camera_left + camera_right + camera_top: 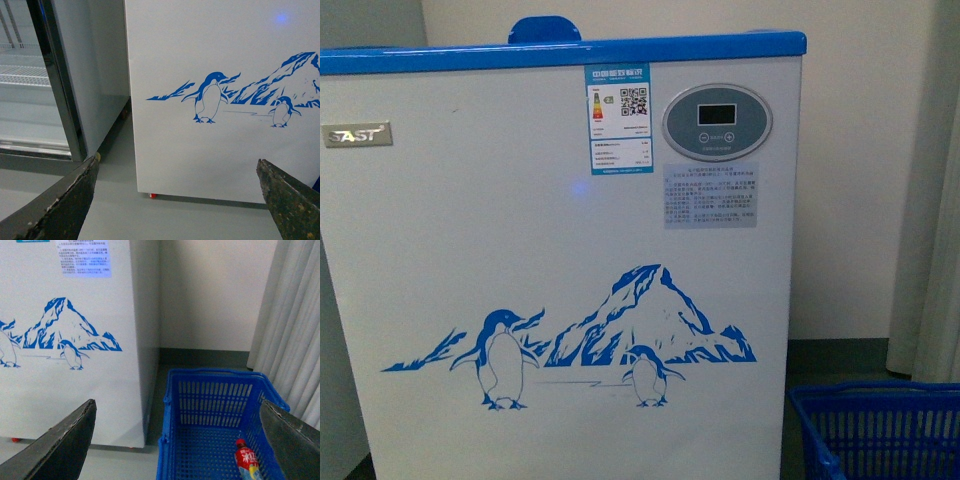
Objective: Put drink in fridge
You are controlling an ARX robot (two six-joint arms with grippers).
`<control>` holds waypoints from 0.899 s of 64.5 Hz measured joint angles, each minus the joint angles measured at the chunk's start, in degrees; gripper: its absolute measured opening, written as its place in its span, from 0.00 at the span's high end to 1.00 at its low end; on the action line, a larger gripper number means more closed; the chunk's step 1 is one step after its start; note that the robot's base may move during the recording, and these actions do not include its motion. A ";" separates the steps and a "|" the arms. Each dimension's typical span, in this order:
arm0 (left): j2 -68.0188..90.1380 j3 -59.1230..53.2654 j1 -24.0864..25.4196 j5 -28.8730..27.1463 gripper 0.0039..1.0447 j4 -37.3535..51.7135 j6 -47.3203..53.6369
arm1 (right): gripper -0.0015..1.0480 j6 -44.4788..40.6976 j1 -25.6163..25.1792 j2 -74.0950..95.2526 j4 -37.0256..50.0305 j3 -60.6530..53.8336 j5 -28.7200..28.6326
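Hovering spread wide, the right tool (176,405) overlooks the drink (246,460).

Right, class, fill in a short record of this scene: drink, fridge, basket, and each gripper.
drink: bottle, red cap, inside the basket, not held
fridge: white, blue top rim, penguin picture on front
basket: blue, on the floor right of the fridge
left gripper: open, empty, facing the fridge front
right gripper: open, empty, pointed toward the basket

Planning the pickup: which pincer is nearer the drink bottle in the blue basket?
Right. The right pincer, open, faces the blue basket where the drink lies; the left pincer, also open, faces the fridge front farther left, with no bottle in its view.
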 joint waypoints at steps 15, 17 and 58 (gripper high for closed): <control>0.00 0.00 0.00 0.00 0.08 0.00 0.00 | 0.07 0.00 0.00 0.00 0.00 0.00 0.00; 0.00 0.00 0.00 0.00 0.08 0.00 0.00 | 0.07 0.00 0.00 0.00 0.00 0.00 -0.02; 0.00 0.00 0.00 0.00 0.08 -0.02 0.00 | 0.07 1.92 1.25 1.97 -3.13 0.90 5.20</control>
